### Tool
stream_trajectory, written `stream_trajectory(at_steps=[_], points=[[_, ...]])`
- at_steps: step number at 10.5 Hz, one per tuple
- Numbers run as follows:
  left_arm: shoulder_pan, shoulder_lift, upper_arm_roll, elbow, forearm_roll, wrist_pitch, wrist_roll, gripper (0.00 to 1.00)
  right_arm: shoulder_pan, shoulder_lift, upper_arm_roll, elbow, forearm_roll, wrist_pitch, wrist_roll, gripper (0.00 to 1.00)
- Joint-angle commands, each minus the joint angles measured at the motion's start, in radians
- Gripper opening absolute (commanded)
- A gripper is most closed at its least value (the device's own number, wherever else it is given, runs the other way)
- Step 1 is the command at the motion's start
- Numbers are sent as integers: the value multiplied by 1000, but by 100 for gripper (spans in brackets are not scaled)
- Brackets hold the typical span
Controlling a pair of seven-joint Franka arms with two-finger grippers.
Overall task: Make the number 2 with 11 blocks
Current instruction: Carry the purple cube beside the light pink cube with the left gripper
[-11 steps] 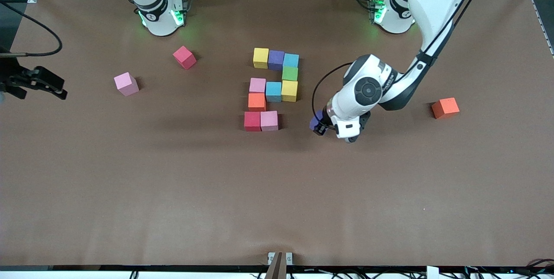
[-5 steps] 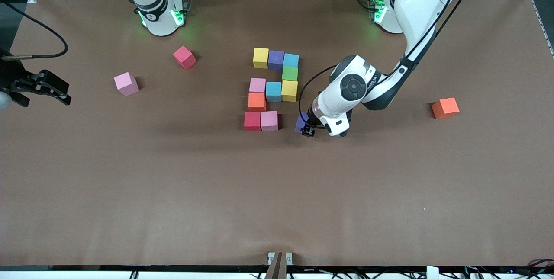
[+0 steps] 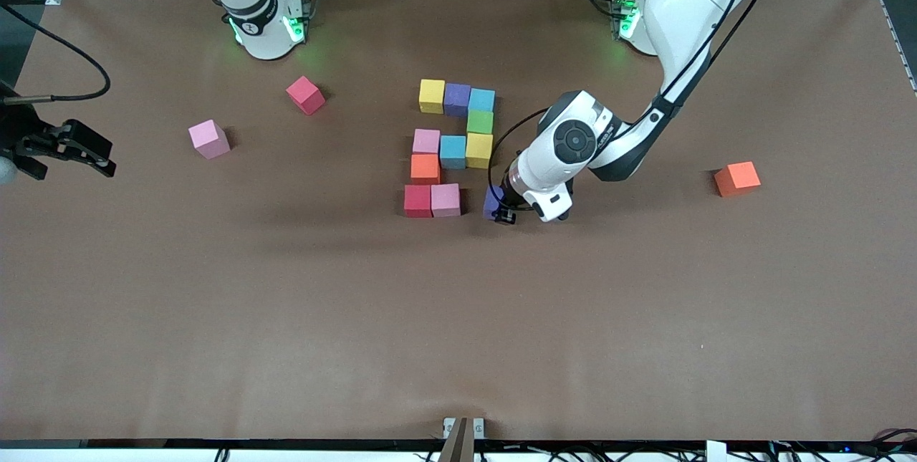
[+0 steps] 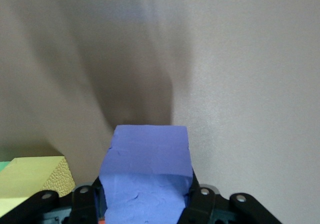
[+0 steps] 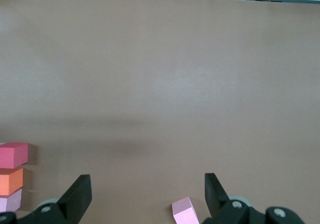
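1. Front view — the left gripper (image 3: 503,210) is clamped on a purple block (image 3: 493,200) and hangs just beside the pink block (image 3: 445,199) that ends the bottom row of the number 2 (image 3: 453,149). The empty third spot of that row lies from the gripper toward the right arm's end of the table, a short way off; I judge the left arm the one to fill it. The right gripper (image 3: 68,149) waits at its own table end, fingers spread.
2. Left wrist view — the purple block (image 4: 147,176) sits squarely between the fingers (image 4: 202,200), matte, faintly creased, with a yellow block (image 4: 31,181) beside it.
3. Right wrist view — spread fingers with nothing between them; a loose pink block (image 5: 184,211) lies below them.
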Motion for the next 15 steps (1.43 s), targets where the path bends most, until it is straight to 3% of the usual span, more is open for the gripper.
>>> stream_trajectory(at_steps=[1,15], points=[[-20,16,22,13,2,11,-50,59,5,13,3,26,4,-5,-13,100],[-70,29,42,19,9,37,-193,59,1,22,3,16,40,-24,-16,100]])
